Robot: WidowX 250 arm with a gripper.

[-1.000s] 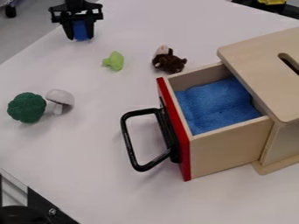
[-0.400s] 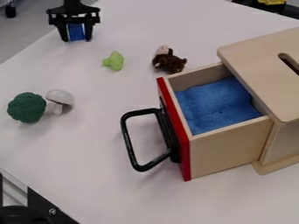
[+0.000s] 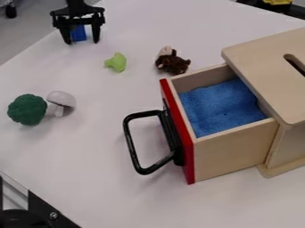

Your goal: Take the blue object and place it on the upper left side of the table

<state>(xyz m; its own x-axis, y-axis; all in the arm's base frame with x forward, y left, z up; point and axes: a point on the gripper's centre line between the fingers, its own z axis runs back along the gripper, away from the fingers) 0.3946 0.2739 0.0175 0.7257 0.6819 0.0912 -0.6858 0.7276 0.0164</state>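
Nearest, around 7 o'clock in the view, a black fitting [image 3: 47,211] lay at the edge of the white table [image 3: 107,191]. Toward 4 o'clock, a red-fronted drawer [image 3: 235,153] stood pulled out of a wooden box [image 3: 268,67], with a blue cloth [image 3: 220,109] inside and its black handle [image 3: 134,149] pointing toward 9 o'clock. At 9 o'clock, a dark green broccoli [image 3: 27,109] sat just beside a pale mushroom [image 3: 62,99]. Farther off, a light green piece [image 3: 118,62] lay toward 11 o'clock, and a small brown plush [image 3: 173,63] between 12 and 1. Farther still, at 11 o'clock, the gripper [image 3: 81,42] hung with its fingers spread wide, gripping nothing. The blue object [image 3: 79,33] stood at the table's far 11 o'clock side, seen between those fingers, with a gap between it and the finger toward 3 o'clock.
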